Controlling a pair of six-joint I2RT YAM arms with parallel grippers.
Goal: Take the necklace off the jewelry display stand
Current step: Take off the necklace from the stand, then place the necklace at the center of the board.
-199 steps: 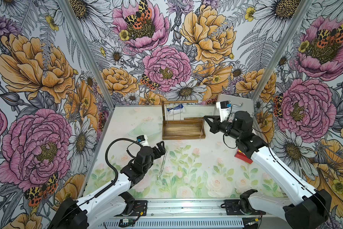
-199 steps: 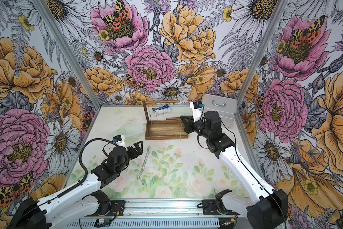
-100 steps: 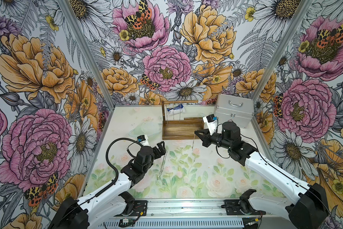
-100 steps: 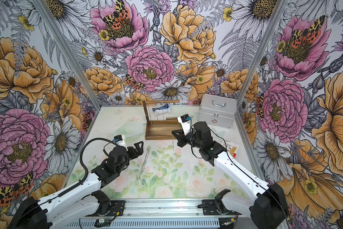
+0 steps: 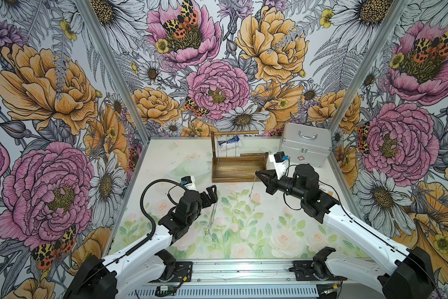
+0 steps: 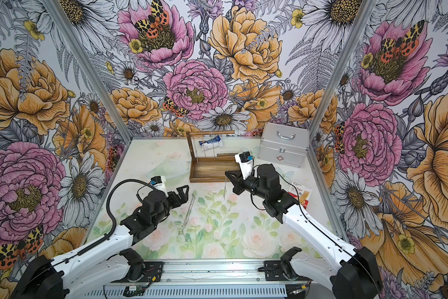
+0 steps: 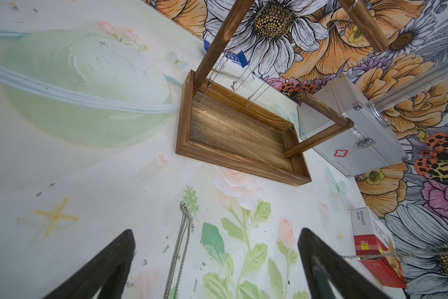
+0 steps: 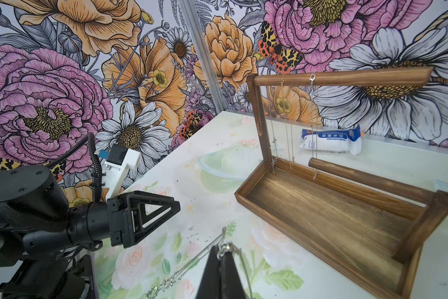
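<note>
Green-flowered counter [image 5: 269, 233], brown jewelry display stand [image 5: 239, 170] at its back, chains [image 8: 273, 141] hung on its rod [image 5: 237, 133]
Left hand [image 5: 214, 193] spread wide beside a loose necklace [image 5: 212, 217] lying flat; right hand [image 5: 257, 173] pressed together, pinching a second necklace [image 5: 252, 187] that dangles just before the tray [image 8: 321, 214], off the rod

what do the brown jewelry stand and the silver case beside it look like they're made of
Brown jewelry display stand: wood, it seems, stained dark with a low sheen; grain streaks run along the tray floor. Silver box-shaped case: probably aluminium panels, matte brushed look, with shinier metal edges, latch and handle.
</note>
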